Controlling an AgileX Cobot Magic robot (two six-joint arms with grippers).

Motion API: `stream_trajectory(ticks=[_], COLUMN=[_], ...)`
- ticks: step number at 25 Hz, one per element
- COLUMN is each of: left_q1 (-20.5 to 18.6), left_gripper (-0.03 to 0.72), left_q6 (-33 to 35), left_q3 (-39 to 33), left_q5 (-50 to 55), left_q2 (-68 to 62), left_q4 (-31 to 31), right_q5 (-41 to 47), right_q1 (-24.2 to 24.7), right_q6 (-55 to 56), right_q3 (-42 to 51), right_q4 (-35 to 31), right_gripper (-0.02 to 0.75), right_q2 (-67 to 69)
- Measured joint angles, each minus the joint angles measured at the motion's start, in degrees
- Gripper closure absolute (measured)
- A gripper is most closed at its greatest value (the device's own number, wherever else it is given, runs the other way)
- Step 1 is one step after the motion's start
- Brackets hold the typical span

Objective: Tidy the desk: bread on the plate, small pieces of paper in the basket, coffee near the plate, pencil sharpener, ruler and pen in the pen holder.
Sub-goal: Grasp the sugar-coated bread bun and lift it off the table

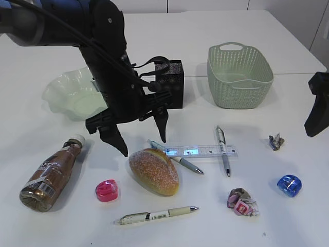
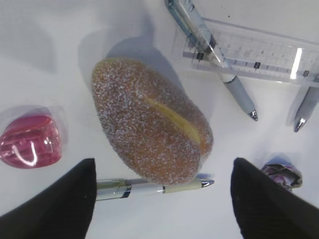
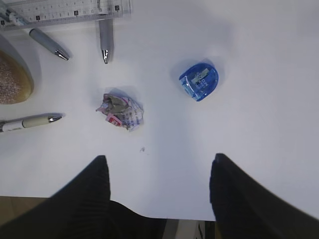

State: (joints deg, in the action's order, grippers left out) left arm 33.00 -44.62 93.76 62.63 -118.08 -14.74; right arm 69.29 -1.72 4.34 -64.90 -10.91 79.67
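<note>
My left gripper hangs open just above the bread, its fingers straddling the roll's far end; the left wrist view shows the bread between the empty jaws of that gripper. The plate sits behind the arm, and the coffee lies on its side at the left. The pen holder and basket stand at the back. The ruler, three pens, a pink sharpener, a blue sharpener and paper wads lie scattered. My right gripper is open and empty.
The desk's front edge runs just below the right gripper. One pen lies a little way in front of the bread. The right gripper hovers at the front right.
</note>
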Motion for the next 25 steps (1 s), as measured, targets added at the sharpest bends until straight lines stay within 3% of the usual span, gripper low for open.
stream_trajectory(ticks=[25], left_q1=[0.0], left_gripper=[0.095], left_q6=[-0.8], left_q3=[0.0], left_q5=[-1.8], left_q2=[-5.1], left_q4=[-5.2], right_q5=[0.4], right_q1=[0.0], right_q6=[-0.5], right_q3=[0.0], right_q4=[-0.2], right_gripper=[0.242], right_q2=[0.0])
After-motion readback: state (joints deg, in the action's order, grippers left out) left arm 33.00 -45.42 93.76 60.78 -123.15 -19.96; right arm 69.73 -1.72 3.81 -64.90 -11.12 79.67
